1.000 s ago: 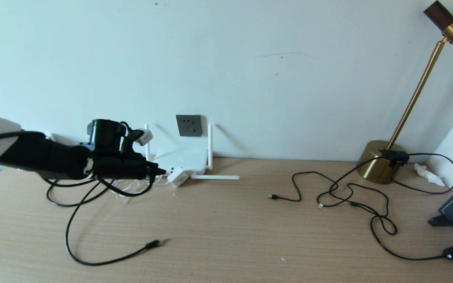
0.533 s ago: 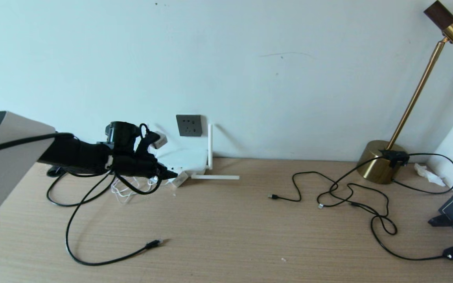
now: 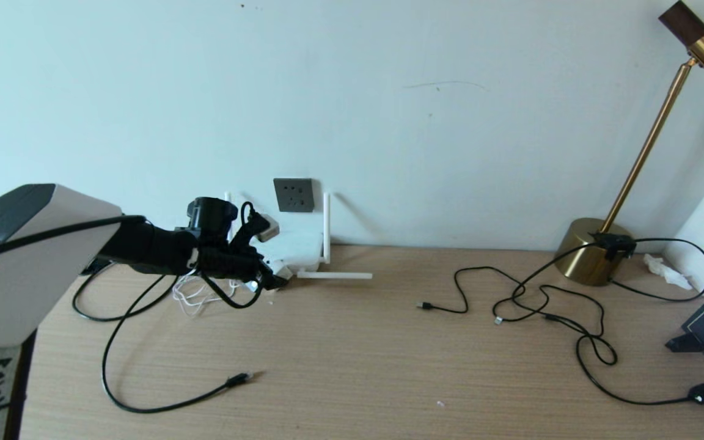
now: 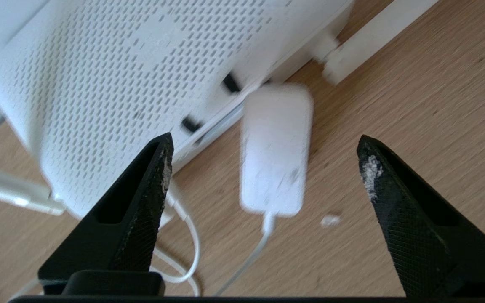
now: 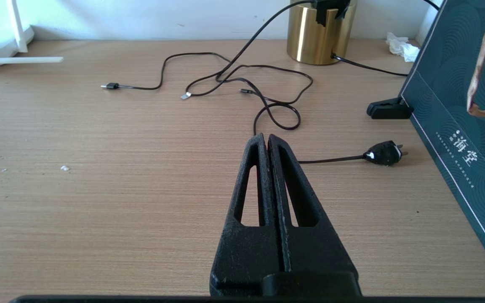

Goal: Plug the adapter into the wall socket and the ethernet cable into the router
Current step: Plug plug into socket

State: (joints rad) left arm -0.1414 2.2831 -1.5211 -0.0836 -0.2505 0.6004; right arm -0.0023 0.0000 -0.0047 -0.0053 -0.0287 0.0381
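One small white rounded-square plastic adapter (image 4: pixel 276 149) lay flat on the wood-grain desk (image 3: pixel 352 354), just beside one perforated white router (image 4: pixel 133 80), centred between the wide-apart textured black fingers of the left gripper (image 4: pixel 263 168). One dark grey square wall socket (image 3: pixel 294 195) sat above. One thick black ethernet cable (image 3: pixel 144 391) curled nearby. The right gripper (image 5: pixel 267 141) hung closed and empty.

Left pincer (image 4: pixel 263 143) spread; right pincer (image 5: pixel 267 139) closed.

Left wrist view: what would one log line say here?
left end effector: open over adapter | adapter: on desk beside router | wall socket: empty
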